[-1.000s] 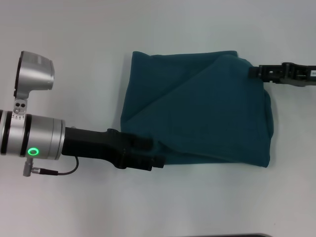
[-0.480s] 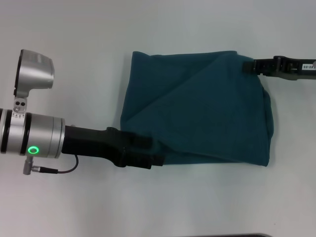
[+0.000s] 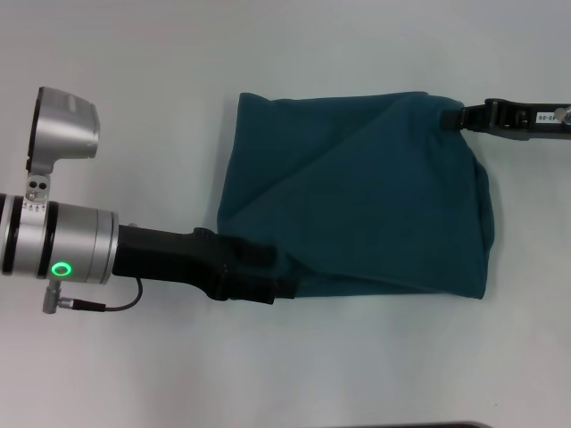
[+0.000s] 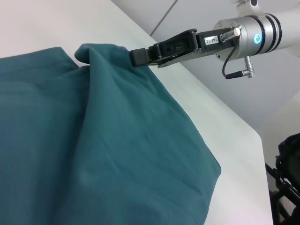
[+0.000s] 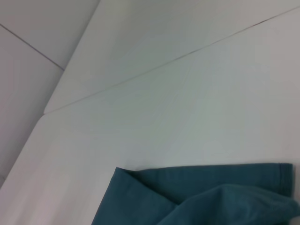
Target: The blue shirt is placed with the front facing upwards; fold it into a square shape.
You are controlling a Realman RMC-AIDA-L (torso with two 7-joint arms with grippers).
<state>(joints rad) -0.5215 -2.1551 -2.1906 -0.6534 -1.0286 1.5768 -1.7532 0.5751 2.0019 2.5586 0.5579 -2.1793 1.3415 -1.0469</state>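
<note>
Your right gripper [image 3: 457,117] sits at the far right corner of the shirt [image 3: 375,205], its black tip touching the cloth edge there; in the left wrist view the same gripper [image 4: 139,56] meets a raised peak of fabric at that corner, but you cannot tell whether its fingers are clamped on the cloth or merely resting against it. Your left gripper [image 3: 284,283] lies low at the near left corner of the shirt, its tip tucked against or under the cloth edge, and its fingers are open. The left arm reaches in from the left side, silver wrist with a green ring lit, a thin black cable looping beneath it. Between the two grippers the shirt lies on the table [image 3: 134,374] as a folded, roughly square bundle, plain teal side showing, no lettering in view. A diagonal fold line runs from the near left part up toward the far right corner, with an upper layer lying over the lower one. The right edge bulges slightly and the near edge slopes down to the right. The right wrist view shows only a hemmed edge of the shirt [image 5: 197,197] on the pale table [image 5: 164,93].
</note>
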